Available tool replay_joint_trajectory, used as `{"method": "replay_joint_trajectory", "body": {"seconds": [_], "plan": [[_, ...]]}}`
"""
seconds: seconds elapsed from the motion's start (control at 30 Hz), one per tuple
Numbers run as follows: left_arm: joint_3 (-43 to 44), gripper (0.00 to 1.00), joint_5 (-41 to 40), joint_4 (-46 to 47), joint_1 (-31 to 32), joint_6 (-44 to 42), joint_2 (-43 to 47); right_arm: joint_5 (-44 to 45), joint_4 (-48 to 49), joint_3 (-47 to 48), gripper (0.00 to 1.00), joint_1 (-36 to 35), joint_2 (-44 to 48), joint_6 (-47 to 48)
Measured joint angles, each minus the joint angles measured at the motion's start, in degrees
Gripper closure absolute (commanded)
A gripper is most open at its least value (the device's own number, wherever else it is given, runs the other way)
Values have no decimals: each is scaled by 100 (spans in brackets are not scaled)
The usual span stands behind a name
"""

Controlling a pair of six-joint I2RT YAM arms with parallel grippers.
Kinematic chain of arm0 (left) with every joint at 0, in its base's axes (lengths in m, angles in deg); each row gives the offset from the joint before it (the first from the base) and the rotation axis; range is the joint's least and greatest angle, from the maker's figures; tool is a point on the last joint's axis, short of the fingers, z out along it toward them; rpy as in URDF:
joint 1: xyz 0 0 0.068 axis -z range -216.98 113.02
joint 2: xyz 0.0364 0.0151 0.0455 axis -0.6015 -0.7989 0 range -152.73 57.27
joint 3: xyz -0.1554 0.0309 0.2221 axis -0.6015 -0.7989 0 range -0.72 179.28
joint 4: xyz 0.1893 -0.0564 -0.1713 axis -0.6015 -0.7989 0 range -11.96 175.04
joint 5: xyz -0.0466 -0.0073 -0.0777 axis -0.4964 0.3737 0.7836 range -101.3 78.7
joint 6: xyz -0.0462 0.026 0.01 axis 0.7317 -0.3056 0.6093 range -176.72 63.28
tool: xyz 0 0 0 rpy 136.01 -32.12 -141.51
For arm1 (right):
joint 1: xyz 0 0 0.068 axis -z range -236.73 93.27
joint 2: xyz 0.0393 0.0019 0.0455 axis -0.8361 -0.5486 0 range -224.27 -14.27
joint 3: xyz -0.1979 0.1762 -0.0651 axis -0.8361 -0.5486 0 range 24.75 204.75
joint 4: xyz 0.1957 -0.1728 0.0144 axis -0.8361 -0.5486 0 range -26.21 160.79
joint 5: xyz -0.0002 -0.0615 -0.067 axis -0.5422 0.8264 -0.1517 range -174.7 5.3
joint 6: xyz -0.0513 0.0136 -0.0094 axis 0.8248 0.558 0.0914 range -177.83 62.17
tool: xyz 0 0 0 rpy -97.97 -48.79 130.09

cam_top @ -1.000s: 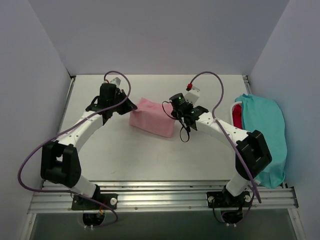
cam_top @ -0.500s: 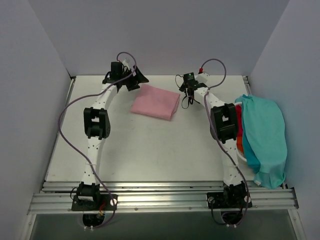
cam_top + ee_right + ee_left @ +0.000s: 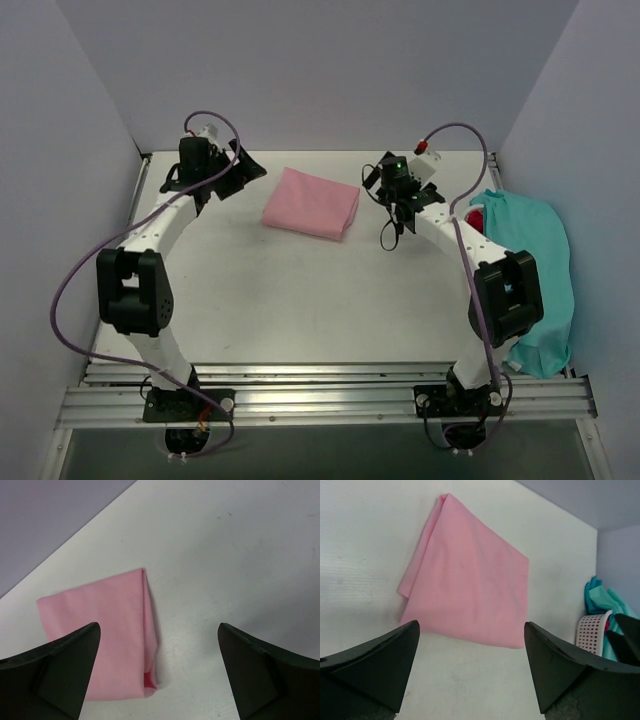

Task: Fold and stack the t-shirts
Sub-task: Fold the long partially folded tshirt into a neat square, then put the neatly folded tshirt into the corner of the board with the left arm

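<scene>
Aluminium rail [image 3: 320, 392] at the near edge, both arm bases bolted to it. Past it the white bench [image 3: 260, 300] is bare across its near and middle parts: good open room.

Near right: teal shirt [image 3: 530, 265], unfolded, draped over a white perforated basket [image 3: 592, 627] at the bench's right edge, close to the side wall. Red shirt [image 3: 477, 222] peeks out at the far-left side, under the teal.

Centre, farther back: pink shirt [image 3: 311, 203], folded to a flat rectangle, alone on the bench. Long axis runs left to right, a little skewed, right end lying nearer the bases. Edges not quite even.

Left tool [image 3: 250, 174] sits just off its far-left corner, right tool [image 3: 372, 182] just off its right end. The shirt lies between them and neither touches it. Both tools are spread apart and hold nothing.

Judgement: pink looks finished, teal likely next. It lies right of and nearer than the right tool, which points the other way, toward pink. Right arm is nearer; left is well apart. Little room by the side wall, so draw the teal toward the bare middle.

Rear wall [image 3: 320, 80] close behind both tools.
</scene>
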Motion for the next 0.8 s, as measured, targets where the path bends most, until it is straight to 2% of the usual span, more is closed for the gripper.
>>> {"method": "replay_joint_trajectory", "body": {"seconds": [0.13, 0.2, 0.27, 0.5, 0.67, 0.8], "plan": [[-1478, 6, -590, 780, 201, 474, 1244, -44, 208, -1248, 0, 0, 743, -164], [-1952, 6, -918, 1141, 490, 715, 1386, -79, 238, -1788, 0, -42, 1051, -258], [-2022, 6, -1202, 1353, 905, 940, 1067, -149, 291, -2267, 0, -138, 1373, -350], [-1043, 6, -1436, 1672, 1893, 1497, -901, -136, 332, -3104, 0, -778, 2529, -490], [-184, 6, -1661, 1652, 2186, 1661, -1541, -63, 323, -3585, 0, -975, 3270, -492], [437, 6, -1698, 1744, 2315, 1718, -1714, 79, 302, -3803, 0, -970, 3491, -474]]}}
